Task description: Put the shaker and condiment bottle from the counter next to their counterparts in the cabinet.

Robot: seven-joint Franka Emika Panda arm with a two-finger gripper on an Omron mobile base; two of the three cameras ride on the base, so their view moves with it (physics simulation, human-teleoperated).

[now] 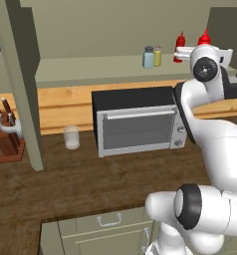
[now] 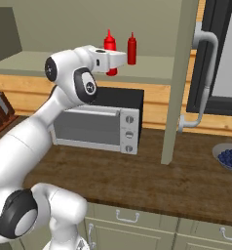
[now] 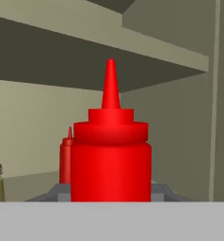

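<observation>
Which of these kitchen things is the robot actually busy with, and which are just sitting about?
Part of the job:
- red condiment bottle gripped in the tool
- second red bottle
- blue-grey shaker
- yellowish shaker
- cabinet shelf

Just lying about:
- microwave
- glass
- knife block
- bowl of blueberries

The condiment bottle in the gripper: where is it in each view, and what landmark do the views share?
Left base view: condiment bottle upper right.
Right base view: upper centre-left.
Hand view: centre, large.
Landmark: second red bottle on the cabinet shelf close by.

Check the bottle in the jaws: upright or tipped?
Upright: the red bottle stands with its nozzle pointing straight up, level with the second bottle behind it.
</observation>
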